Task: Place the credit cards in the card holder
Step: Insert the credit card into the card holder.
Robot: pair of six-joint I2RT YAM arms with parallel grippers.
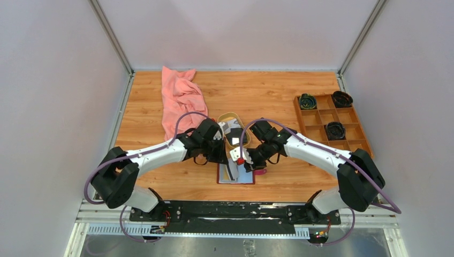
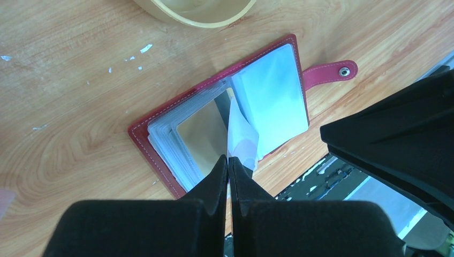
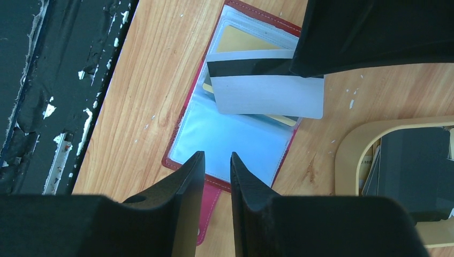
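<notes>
- The table [image 1: 187, 184] carries the job. The card holder [image 3: 230, 134] lies open and flat on it near the front edge, between the two arms and just beside the oval dish [image 3: 348, 144].
- The dish holds a few dark cards [image 3: 415, 171], so as I judge it the task is only partly done.
- The card holder's clear sleeves are fanned out, and a gold card [image 2: 201, 128] already sits in one of them.
- A white card [image 3: 267, 93] with a black stripe hangs over the sleeves, tilted, with its lower edge close to the pages. The step in hand looks like slotting this card in.
- The left pincer [image 2: 229, 160] is clamped on that card's upper edge.
- The right pincer [image 3: 217, 158] has its fingers slightly apart with nothing between them, low over the other page near the strap [image 2: 326, 72]. I cannot tell whether it touches the page.
- The next move probably calls for lining the card's lower edge up with a sleeve mouth and sliding it in flat. The limp pages may need pinning by the right pincer.
- No brand, label or writing can be read on the cards, the card holder or its snap.
</notes>
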